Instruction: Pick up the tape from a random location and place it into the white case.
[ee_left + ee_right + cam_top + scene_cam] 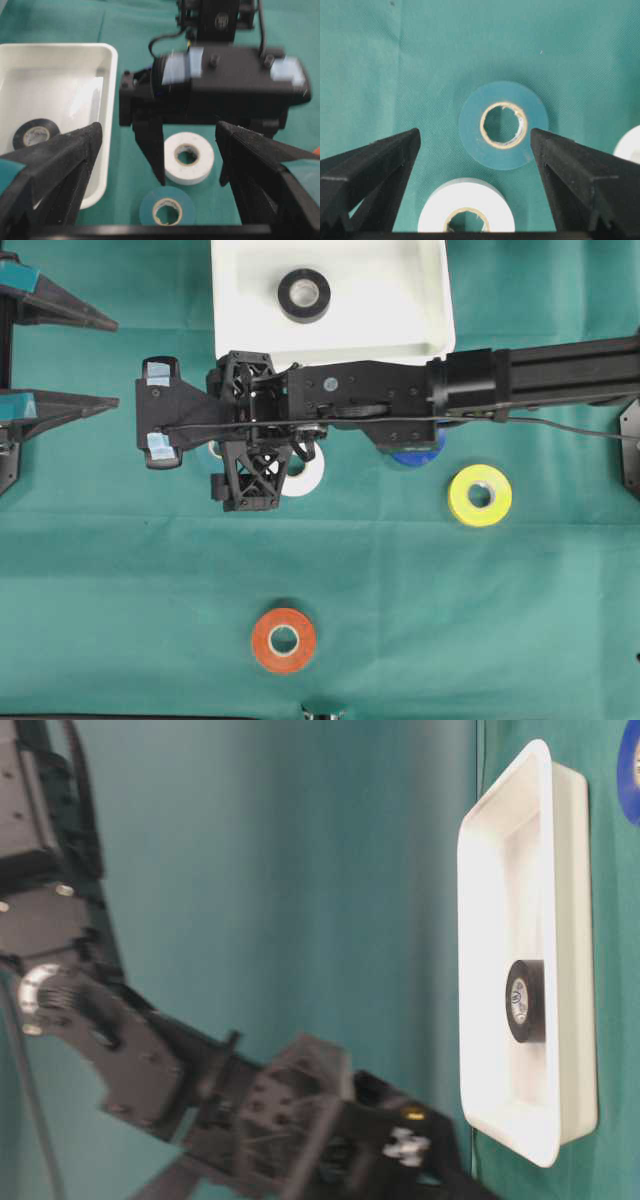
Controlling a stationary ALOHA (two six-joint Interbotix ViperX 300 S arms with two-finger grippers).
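over the green cloth, the right gripper hangs jaws apart above a teal roll and white roll; left gripper gapes too.

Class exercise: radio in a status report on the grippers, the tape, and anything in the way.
Both grippers open, empty: left gripper, right gripper. Black tape in white case. Right gripper hangs above teal tape, white tape right beside it.

Green cloth (faintly creased), evenly lit
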